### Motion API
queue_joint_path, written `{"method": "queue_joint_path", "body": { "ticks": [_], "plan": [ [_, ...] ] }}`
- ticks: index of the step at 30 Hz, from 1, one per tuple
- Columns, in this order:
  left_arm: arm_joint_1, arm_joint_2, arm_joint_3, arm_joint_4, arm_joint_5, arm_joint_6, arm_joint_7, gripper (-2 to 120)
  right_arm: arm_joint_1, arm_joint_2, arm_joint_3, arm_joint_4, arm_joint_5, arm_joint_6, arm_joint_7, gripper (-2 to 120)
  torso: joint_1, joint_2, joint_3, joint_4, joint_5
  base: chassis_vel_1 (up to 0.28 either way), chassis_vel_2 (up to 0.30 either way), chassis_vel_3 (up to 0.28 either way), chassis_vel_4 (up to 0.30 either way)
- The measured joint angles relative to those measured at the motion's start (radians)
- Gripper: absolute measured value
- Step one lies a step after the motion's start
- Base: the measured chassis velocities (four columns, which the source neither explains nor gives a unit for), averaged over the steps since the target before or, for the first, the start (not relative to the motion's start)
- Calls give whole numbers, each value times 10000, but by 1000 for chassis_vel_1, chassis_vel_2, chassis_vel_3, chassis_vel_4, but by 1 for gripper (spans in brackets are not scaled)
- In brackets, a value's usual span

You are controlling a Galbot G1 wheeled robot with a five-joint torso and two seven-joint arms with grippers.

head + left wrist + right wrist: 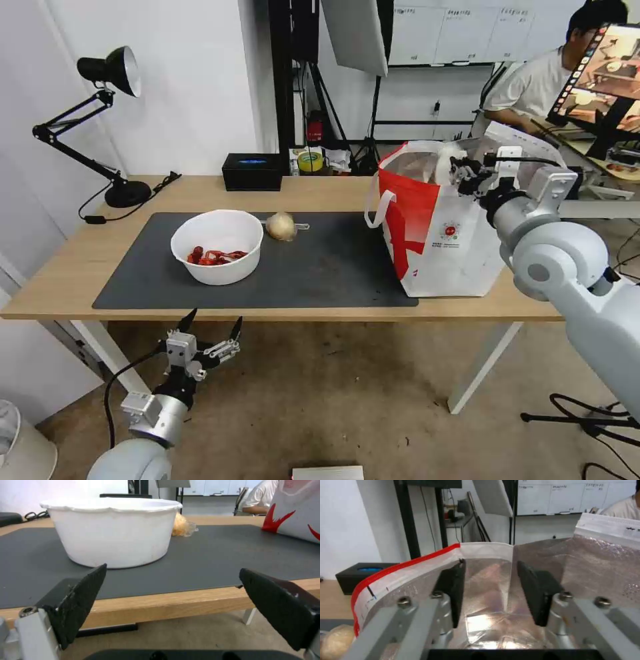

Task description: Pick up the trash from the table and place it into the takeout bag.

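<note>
A white round bowl [217, 253] [113, 532] with red scraps stands on the dark mat of the table [67, 267]. Beside its far rim lies a tan onion-like ball [281, 227] [181, 527] [333, 640]. The red-and-white takeout bag [433, 227] [296, 512] stands upright at the table's right end. My right gripper [460, 175] [490, 592] hangs open over the bag's mouth, above the foil lining [486, 620], with nothing between its fingers. In front of the table's front edge, my left gripper [213, 327] [172, 568] is open and points at the bowl from a short way off.
A black tissue box [252, 171] [360, 577] sits at the table's back edge, and a tape roll is behind the table. A black desk lamp [110, 73] stands at the back left. A white bin [20, 447] is on the floor at lower left.
</note>
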Motion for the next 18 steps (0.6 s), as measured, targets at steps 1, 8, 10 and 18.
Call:
{"method": "queue_joint_path", "body": {
  "ticks": [1,8,10,18],
  "plan": [
    [-2,1,-1,0,-6,1,-3,100,14,10,-18,-11,-1,0,-5,50,0,0,0,0,0,0,0,0,0],
    [-16,-11,-63,-64,-54,6,-107,100,-54,95,-110,239,-33,209,-150,73,0,0,0,0,0,0,0,0,0],
    [10,-21,-119,-95,-66,6,-119,100,-190,142,-156,510,-83,568,-408,83,0,0,0,0,0,0,0,0,0],
    [48,-45,-170,-123,-75,6,-123,100,-682,143,-155,1107,-274,1112,-929,100,0,0,0,2,-1,0,0,0,0]
  ]
}}
